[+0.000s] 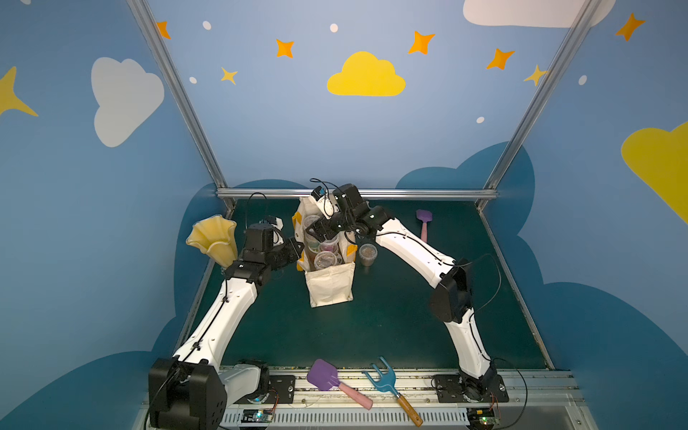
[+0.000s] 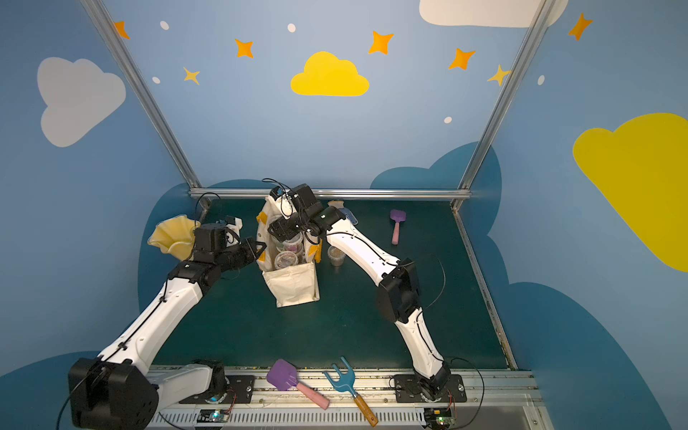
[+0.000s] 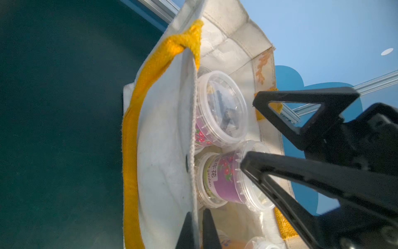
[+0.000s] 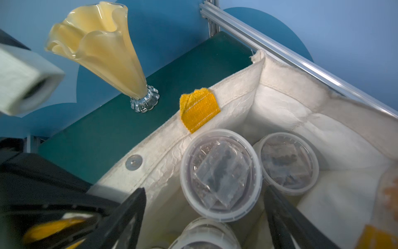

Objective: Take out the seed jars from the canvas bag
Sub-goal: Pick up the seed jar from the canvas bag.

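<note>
While the right claw hangs over the canvas bag with fingers spread either side of one lid, it hides part of the seed jars below; their number cannot be told. The left claw is pinched together on the bag's side rim. A lone seed jar stands on the surface just outside the bag, on the right claw's arm side, with bare surface beyond.

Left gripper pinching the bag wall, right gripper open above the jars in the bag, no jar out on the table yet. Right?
Wrong on one point: one seed jar already stands on the mat beside the canvas bag, seen in both top views. The rest holds: left gripper pinches the bag wall, right gripper is open above the jars inside.
</note>
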{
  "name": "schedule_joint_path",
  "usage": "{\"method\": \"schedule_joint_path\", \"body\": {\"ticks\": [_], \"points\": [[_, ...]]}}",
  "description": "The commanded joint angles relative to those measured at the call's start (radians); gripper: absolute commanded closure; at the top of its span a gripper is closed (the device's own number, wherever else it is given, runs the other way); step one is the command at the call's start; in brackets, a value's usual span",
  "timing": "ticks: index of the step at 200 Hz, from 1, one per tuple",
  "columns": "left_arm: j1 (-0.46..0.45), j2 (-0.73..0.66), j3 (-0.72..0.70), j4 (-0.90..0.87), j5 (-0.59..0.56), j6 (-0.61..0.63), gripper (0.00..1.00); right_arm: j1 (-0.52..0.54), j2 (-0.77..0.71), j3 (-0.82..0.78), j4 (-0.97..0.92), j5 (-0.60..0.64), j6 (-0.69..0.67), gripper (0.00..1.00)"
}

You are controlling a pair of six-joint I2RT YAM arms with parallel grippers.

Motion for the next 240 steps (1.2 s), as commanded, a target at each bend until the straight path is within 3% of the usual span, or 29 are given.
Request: {"method": "schedule_joint_path", "body": {"ticks": [1, 140, 240], "points": [[-0.005, -0.024, -0.012, -0.004, 0.034, 0.003, 0.96, -0.001, 0.042, 0.054, -0.045, 0.011, -0.009, 0.16], [-0.005, -0.025, -0.012, -0.002, 0.034, 0.001, 0.95, -0.002, 0.148, 0.147, -0.026, 0.019, 0.012, 0.16], [-0.004, -0.025, -0.02, 0.003, 0.032, 0.001, 0.95, -0.012, 0.125, 0.102, 0.046, -0.01, 0.032, 0.36]]}}
